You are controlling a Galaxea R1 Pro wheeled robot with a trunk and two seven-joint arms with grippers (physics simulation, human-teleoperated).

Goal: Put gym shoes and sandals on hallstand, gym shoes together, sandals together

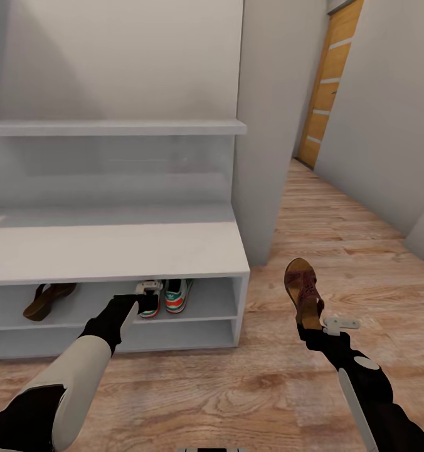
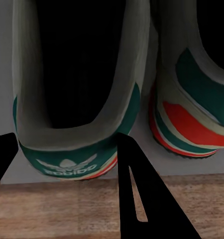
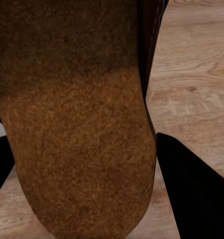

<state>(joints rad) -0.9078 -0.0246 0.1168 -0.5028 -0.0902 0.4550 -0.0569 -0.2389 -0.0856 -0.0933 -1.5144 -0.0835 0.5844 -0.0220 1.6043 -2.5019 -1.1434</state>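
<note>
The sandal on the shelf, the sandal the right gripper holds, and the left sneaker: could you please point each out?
sandal on the shelf (image 1: pixel 47 299), head view, on its strap.
held sandal (image 1: pixel 303 288), head view, on its footbed.
left sneaker (image 2: pixel 67 164), left wrist view, on its heel logo.

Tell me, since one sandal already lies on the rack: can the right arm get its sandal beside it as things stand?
Probably not directly. The rack sandal lies at the upper slot's far left, and the left arm at the gym shoes crosses the way. The held sandal hangs right of the hallstand.
</note>
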